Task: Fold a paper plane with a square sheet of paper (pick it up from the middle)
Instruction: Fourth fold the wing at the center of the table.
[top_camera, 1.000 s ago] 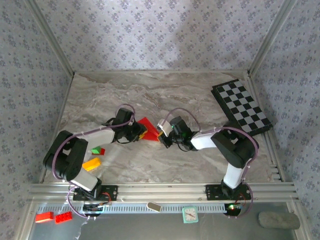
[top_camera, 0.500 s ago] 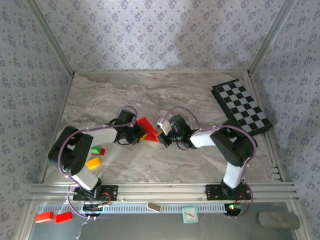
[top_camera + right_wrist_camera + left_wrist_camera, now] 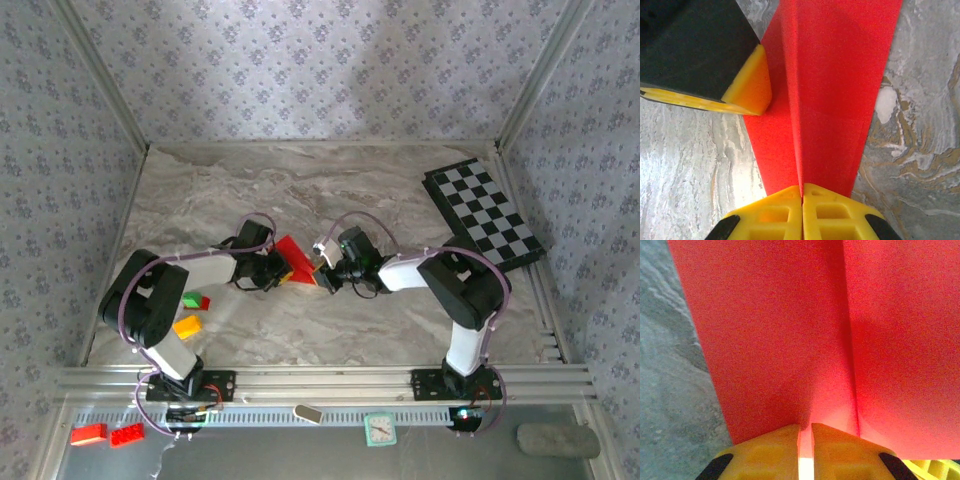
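Right pincer [image 3: 802, 192] clamps the folded red paper [image 3: 830, 90]; left pincer [image 3: 806, 432] pinches its opposite edge.

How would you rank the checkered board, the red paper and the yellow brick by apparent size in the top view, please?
Largest: checkered board.
Then red paper, partly covered.
Smallest: yellow brick.

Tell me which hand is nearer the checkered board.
Right. The right hand grips the red paper mid-table, to the left of the checkered board. The left hand is on the paper's other side, farther left still.
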